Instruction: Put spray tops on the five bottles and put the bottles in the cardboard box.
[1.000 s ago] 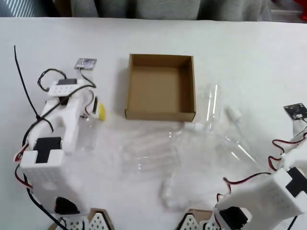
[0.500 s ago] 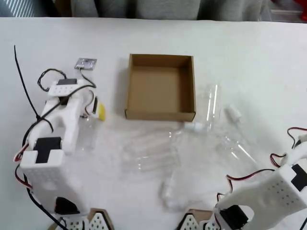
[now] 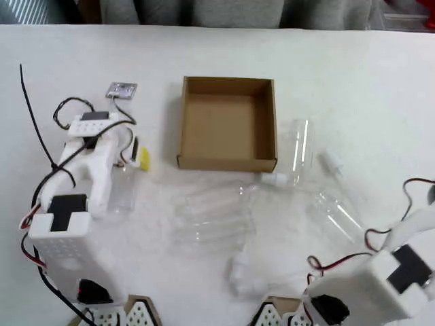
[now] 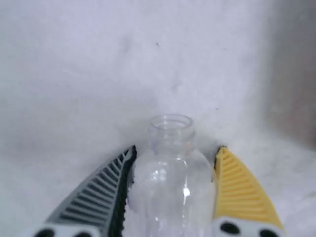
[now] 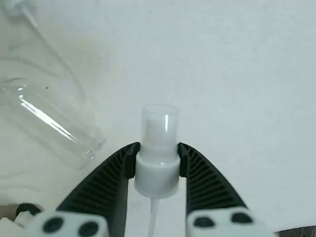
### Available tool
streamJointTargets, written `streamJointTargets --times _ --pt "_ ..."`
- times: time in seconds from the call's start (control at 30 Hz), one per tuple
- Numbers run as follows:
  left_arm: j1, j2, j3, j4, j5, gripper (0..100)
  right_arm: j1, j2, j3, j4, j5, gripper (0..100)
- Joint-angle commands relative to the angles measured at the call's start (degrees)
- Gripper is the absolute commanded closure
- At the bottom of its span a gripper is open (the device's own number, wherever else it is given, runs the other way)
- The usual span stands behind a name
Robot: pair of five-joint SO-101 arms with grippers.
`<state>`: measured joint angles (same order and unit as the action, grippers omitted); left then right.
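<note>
High view: cardboard box (image 3: pixel 228 122) sits mid-table (image 3: pixel 340 68), and clear bottles (image 3: pixel 214 219) lie on their sides just in front of it.
Left wrist view: the left gripper (image 4: pixel 175 152) has both fingers pressed against an uncapped bottle (image 4: pixel 170 177), its open neck pointing away.
Right wrist view: the right gripper (image 5: pixel 158 148) is pinching a white spray top (image 5: pixel 158 165) by its collar, with the thin tube trailing back. A loose bottle (image 5: pixel 49 118) lies nearby.

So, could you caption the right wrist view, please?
Right gripper shut on a spray top; clear bottle lies nearby.

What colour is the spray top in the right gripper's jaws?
White plastic spray top, translucent cap; best in right wrist view.
</note>
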<state>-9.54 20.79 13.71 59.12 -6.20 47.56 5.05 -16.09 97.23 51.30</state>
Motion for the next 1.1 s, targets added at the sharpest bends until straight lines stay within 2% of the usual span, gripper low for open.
streamJointTargets --times 0.0,0.3,0.43,0.5,0.67,0.73,0.83,0.9,0.97,1.07 --pt "0.7 -2.6 0.4 -1.0 -0.8 80 -3.3 -13.0 9.8 1.7 -0.6 98.1" --pt "0.7 -2.6 0.4 0.1 -0.9 80 -15.4 -32.8 37.6 1.5 -1.1 98.1" --pt "0.7 -2.6 0.4 0.1 -0.9 80 -21.8 -41.4 44.5 -5.8 -1.8 98.1" --pt "0.7 -2.6 0.4 0.1 -0.9 80 -23.5 -45.3 47.4 -12.1 -7.2 98.1" --pt "0.6 -2.6 0.4 0.1 -0.9 80 -29.1 -54.5 50.7 -22.3 -30.8 98.1" --pt "0.6 -2.6 0.4 0.1 -0.9 80 -32.5 -57.3 51.8 -25.3 -37.1 98.1" --pt "0.6 -2.6 0.4 0.1 -0.9 80 -39.2 -60.3 53.5 -30.2 -41.7 98.1" --pt "0.6 -2.6 0.4 0.1 -0.9 80 -44.3 -61.1 56.2 -35.1 -42.1 98.1" --pt "0.6 -2.6 0.4 0.2 -0.9 80 -47.0 -60.7 60.8 -44.0 -42.1 98.1" --pt "0.6 -2.6 0.4 0.2 -0.9 80 -48.5 -60.1 68.6 -63.1 -42.2 98.1"
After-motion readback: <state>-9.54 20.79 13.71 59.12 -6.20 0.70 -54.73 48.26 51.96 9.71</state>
